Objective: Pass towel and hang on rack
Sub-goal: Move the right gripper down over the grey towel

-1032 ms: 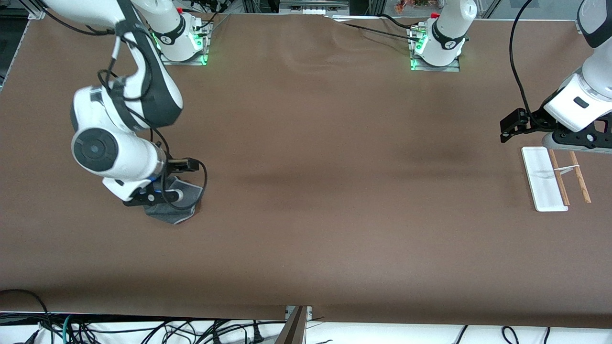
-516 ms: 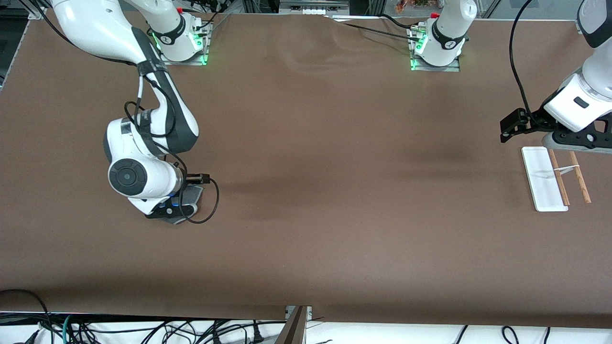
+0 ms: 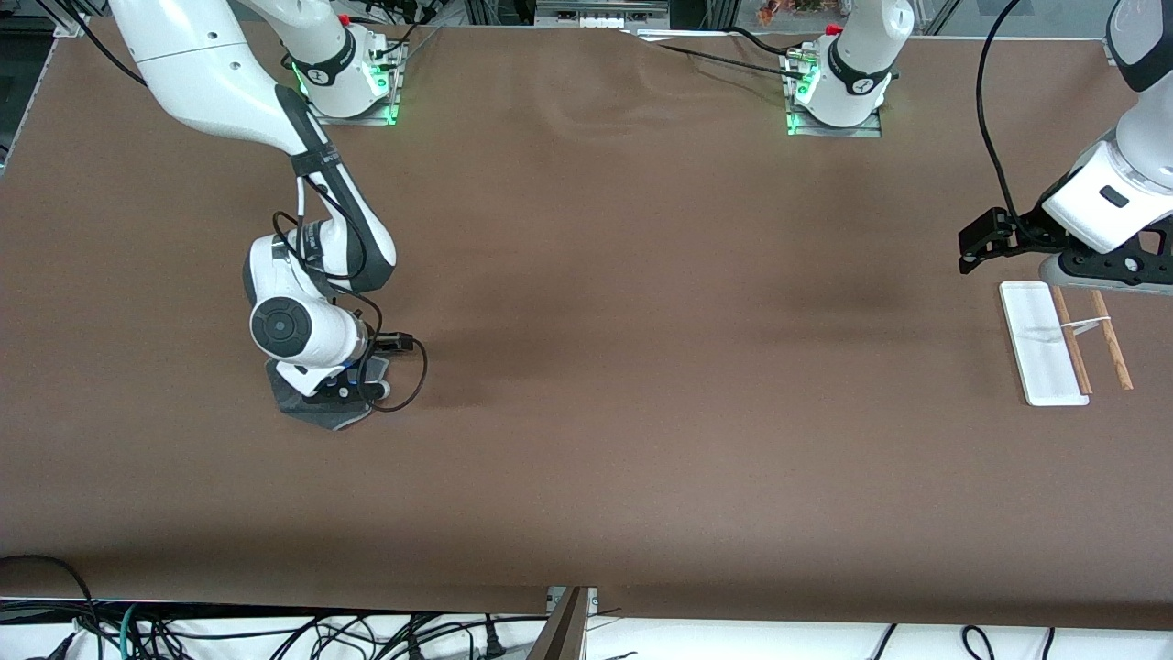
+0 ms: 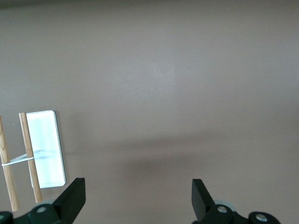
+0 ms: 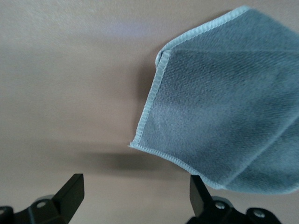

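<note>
The dark grey towel with a pale edge trim lies flat on the brown table at the right arm's end. My right gripper is low over it. In the right wrist view the towel fills one side, and the right gripper is open and empty, with one finger at the towel's trimmed edge. The rack, a white base with two wooden rods, lies at the left arm's end. My left gripper waits open and empty above the rack's end nearer the bases. The rack also shows in the left wrist view, beside the left gripper.
A brown cloth covers the table and has soft wrinkles near the bases. Both arm bases stand at the edge farthest from the front camera. Cables hang below the edge nearest that camera.
My right arm has swung and its hand has dropped lower over the towel, shifting a little toward the left arm's end. The left arm and the rack have not moved.
</note>
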You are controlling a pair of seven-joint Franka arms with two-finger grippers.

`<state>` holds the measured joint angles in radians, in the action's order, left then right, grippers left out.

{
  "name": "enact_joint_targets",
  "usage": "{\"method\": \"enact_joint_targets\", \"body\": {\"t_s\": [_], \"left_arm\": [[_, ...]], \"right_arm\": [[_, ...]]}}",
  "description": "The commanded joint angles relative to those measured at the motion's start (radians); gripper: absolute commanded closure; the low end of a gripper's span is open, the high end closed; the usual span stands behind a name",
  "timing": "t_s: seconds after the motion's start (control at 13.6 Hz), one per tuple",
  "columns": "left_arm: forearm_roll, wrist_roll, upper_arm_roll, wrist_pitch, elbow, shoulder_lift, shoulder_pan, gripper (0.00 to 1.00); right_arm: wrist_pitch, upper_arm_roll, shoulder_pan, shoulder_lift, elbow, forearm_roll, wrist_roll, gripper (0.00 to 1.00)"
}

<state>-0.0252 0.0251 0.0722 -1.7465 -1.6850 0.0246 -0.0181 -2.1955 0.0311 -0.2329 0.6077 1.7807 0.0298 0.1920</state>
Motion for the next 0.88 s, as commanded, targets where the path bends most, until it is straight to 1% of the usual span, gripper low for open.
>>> {"method": "enact_joint_targets", "body": {"t_s": [0.0, 0.52, 0.59, 0.66, 0.74, 0.81], "left_arm": [[0.007, 0.026, 0.000, 0.018, 0.019, 0.006, -0.005, 0.00], [0.007, 0.024, 0.000, 0.018, 0.019, 0.006, -0.005, 0.00], [0.007, 0.024, 0.000, 0.018, 0.019, 0.006, -0.005, 0.00], [0.007, 0.024, 0.000, 0.018, 0.019, 0.006, -0.005, 0.00], [0.007, 0.024, 0.000, 0.018, 0.019, 0.006, -0.005, 0.00], [0.007, 0.024, 0.000, 0.018, 0.019, 0.006, -0.005, 0.00]], "right_arm": [[-0.075, 0.004, 0.007, -0.034, 0.075, -0.011, 0.007, 0.00], [-0.158, 0.001, 0.012, -0.011, 0.074, -0.007, 0.003, 0.00], [-0.170, 0.001, 0.010, -0.002, 0.075, -0.007, 0.003, 0.02], [-0.178, 0.001, 0.010, 0.003, 0.077, -0.007, 0.003, 0.08], [-0.184, 0.001, 0.010, 0.004, 0.083, -0.007, 0.003, 0.13], [-0.185, 0.001, 0.010, 0.004, 0.088, -0.007, 0.003, 0.14]]}}
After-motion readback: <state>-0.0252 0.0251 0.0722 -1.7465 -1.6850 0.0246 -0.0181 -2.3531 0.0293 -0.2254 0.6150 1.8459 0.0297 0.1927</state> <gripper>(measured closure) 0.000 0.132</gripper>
